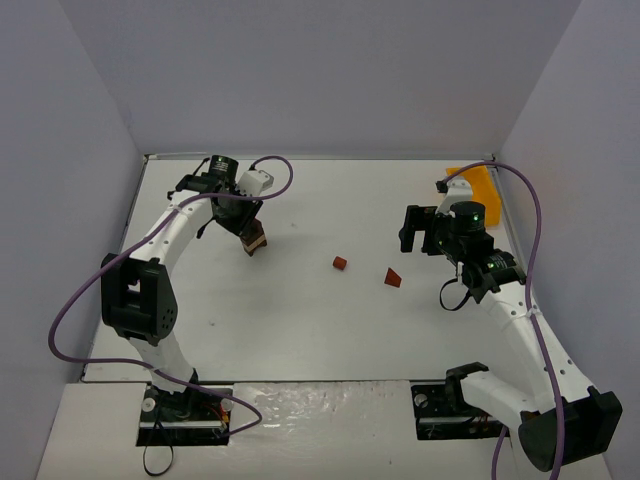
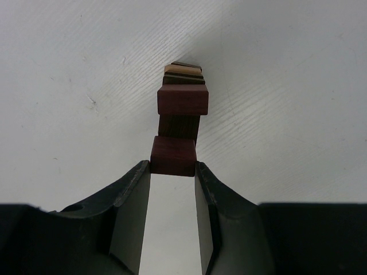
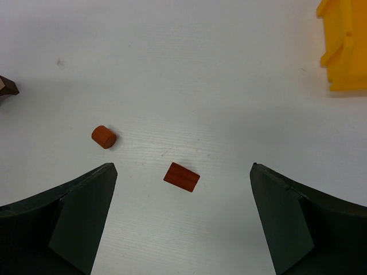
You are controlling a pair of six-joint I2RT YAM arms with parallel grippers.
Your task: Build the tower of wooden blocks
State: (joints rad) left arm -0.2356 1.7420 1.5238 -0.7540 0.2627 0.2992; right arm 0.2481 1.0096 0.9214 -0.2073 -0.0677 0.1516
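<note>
The tower (image 1: pixel 256 241) stands at the back left of the table. In the left wrist view it is a narrow stack (image 2: pixel 182 103) with a reddish-brown block over darker and tan pieces. My left gripper (image 2: pixel 173 168) is right above it, shut on a reddish-brown block (image 2: pixel 174 156) held at its fingertips over the stack; it also shows in the top view (image 1: pixel 251 230). My right gripper (image 3: pixel 183 167) is wide open and empty above a small red wedge-like block (image 3: pixel 182 176). A red round piece (image 3: pixel 104 137) lies to that block's left.
A yellow bin (image 1: pixel 476 190) stands at the back right, behind my right gripper (image 1: pixel 409 231), and shows at the top right of the right wrist view (image 3: pixel 344 48). The two loose red pieces (image 1: pixel 340 263) (image 1: pixel 393 278) lie mid-table. White walls enclose the table.
</note>
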